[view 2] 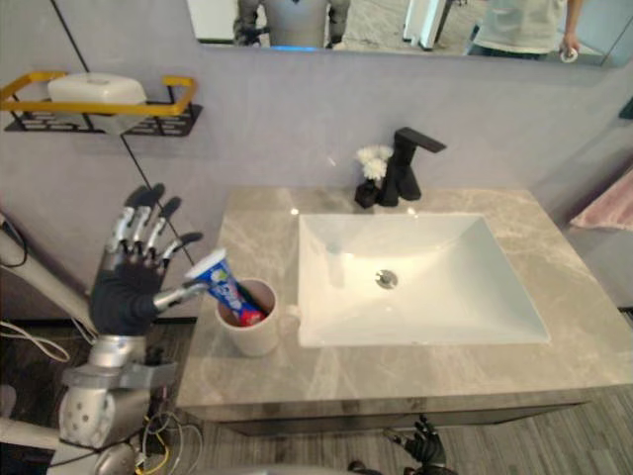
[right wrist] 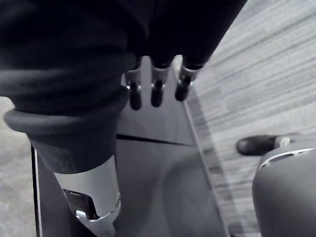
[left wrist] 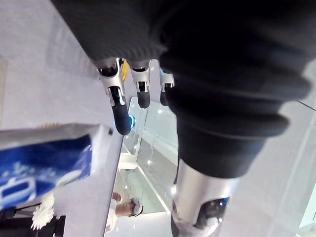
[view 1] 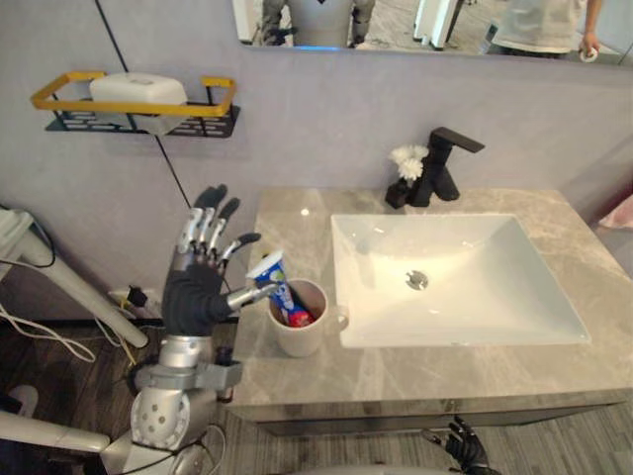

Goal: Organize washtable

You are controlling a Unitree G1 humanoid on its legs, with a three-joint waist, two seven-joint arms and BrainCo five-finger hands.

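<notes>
A: Where's the tube [view 1: 269, 275]?
B: Standing in the cup [view 1: 302, 332] beside the sink [view 1: 495, 267]; your left hand [view 1: 193, 297] alongside, fingers [view 1: 213, 213] spread; right hand [view 1: 463, 447] low, relaxed. Placing looks done; next, ease clear without tipping it.

Plain grey wall [view 1: 326, 119], mirror [view 1: 415, 20] along its top, yellow-and-black shelf [view 1: 220, 99] fixed on the wall at upper left, grey marble washtable [view 1: 415, 371] against the wall, white rectangular sink [view 1: 495, 267] set in it, black tap [view 1: 442, 163] at its back edge, dark wood-pattern floor [view 1: 584, 440] below.
</notes>
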